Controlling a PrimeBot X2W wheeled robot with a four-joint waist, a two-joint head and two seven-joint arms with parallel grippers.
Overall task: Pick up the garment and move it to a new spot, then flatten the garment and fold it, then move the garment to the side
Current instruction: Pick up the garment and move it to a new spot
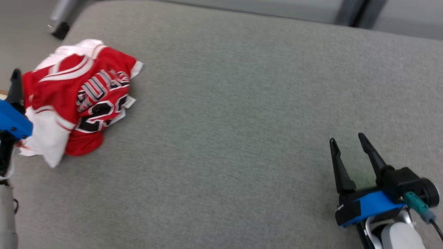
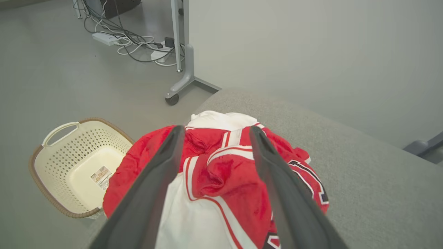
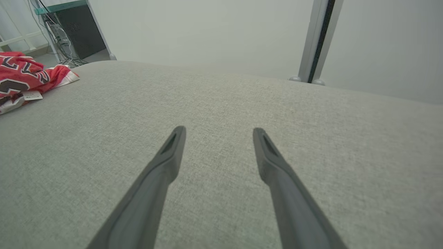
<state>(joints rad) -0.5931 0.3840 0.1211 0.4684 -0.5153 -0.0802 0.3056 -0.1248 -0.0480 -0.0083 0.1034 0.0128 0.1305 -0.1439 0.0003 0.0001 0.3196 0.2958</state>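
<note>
The garment (image 1: 79,100) is a red and white jersey with black lettering, crumpled in a heap at the far left corner of the grey padded surface (image 1: 242,103). One dark finger (image 1: 15,86) of my left arm rises at the heap's left edge. In the left wrist view my left gripper (image 2: 217,128) is open just above the garment (image 2: 221,173), its fingers spread over the red folds and holding nothing. My right gripper (image 1: 347,139) is open over bare surface at the lower right, far from the heap. In the right wrist view the right gripper (image 3: 218,129) is empty, with the garment (image 3: 24,74) at the upper left.
A cream laundry basket (image 2: 41,152) stands on the floor just beyond the surface's left edge, below the garment. A wheeled metal leg (image 2: 180,83) and loose cables (image 2: 131,41) lie further off on the floor. The padded surface stretches wide between the heap and my right gripper.
</note>
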